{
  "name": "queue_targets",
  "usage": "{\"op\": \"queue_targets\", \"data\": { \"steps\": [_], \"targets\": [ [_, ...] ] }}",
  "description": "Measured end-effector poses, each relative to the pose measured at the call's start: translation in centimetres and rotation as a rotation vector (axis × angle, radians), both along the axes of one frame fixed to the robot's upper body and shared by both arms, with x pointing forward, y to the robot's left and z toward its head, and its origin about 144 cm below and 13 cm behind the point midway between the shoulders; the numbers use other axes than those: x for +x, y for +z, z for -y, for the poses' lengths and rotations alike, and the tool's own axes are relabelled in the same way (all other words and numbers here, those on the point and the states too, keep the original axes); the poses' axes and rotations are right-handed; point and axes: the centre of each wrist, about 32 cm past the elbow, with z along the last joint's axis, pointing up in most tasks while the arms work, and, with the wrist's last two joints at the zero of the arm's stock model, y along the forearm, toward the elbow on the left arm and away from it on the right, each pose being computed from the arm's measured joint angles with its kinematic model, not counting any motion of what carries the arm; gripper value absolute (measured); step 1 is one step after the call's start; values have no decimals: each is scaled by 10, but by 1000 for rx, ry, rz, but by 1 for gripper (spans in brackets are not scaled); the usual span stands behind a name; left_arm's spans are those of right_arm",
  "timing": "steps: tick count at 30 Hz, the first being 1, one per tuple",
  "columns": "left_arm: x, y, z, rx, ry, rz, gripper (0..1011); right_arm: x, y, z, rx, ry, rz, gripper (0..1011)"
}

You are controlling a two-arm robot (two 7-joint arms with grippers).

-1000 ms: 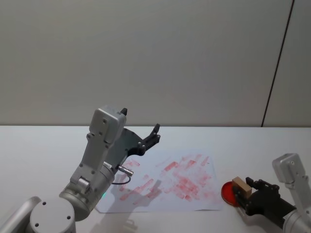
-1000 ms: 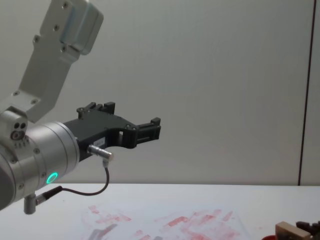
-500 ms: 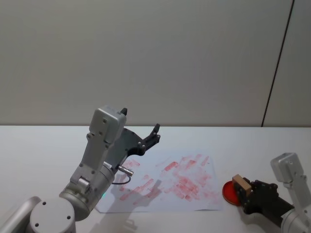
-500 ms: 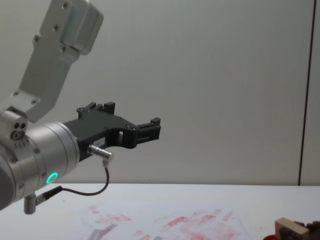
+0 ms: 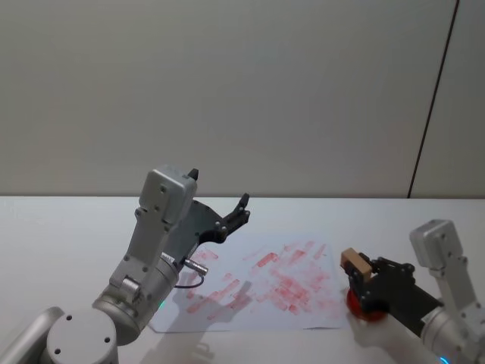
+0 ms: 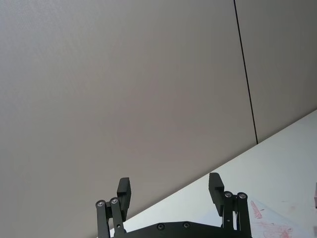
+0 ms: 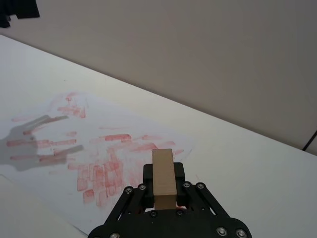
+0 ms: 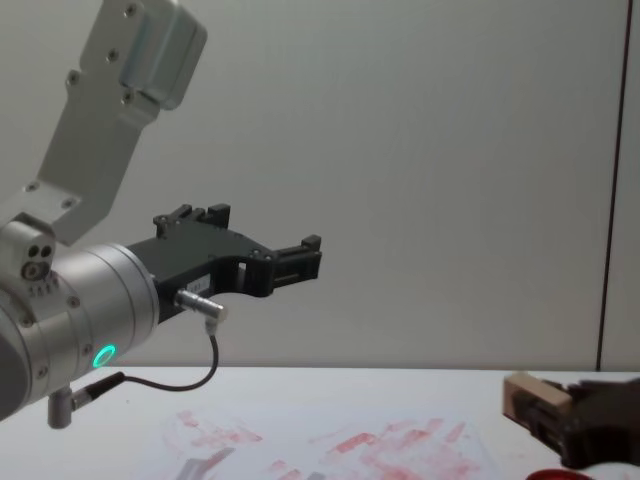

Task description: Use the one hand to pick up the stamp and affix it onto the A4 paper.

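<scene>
White table (image 5: 45, 227): right hand (image 5: 361, 274) clamped on stamp (image 5: 354, 262) above red pad (image 5: 355, 305), beside A4 paper (image 5: 250, 315); left hand (image 6: 169, 188) spread, empty.

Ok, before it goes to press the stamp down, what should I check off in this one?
1. Stamp gripped by the right claw: ok, clamped between the fingers with its end sticking out.
2. Stamp clear of the red ink pad: ok, the chest view shows it above the table.
3. Stamp over the A4 paper: cannot tell; in the head view it hangs near the sheet's right edge.
4. Stamp face inked: cannot tell, the face is hidden.
5. Left claw out of the way: ok, open and raised high over the sheet's left side.
</scene>
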Motion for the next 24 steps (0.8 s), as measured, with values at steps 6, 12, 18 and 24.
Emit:
{"op": "queue_targets", "data": {
  "steps": [6, 12, 18, 24],
  "targets": [
    [0, 0, 0, 0, 0, 0, 1002, 4, 5, -11, 21, 19, 14, 217],
    [0, 0, 0, 0, 0, 0, 1002, 6, 2, -18, 28, 25, 1, 217],
    [0, 0, 0, 0, 0, 0, 1002, 9, -5, -25, 28, 23, -26, 217],
    [0, 0, 0, 0, 0, 0, 1002, 12, -14, -29, 20, 13, -52, 217]
  ]
}}
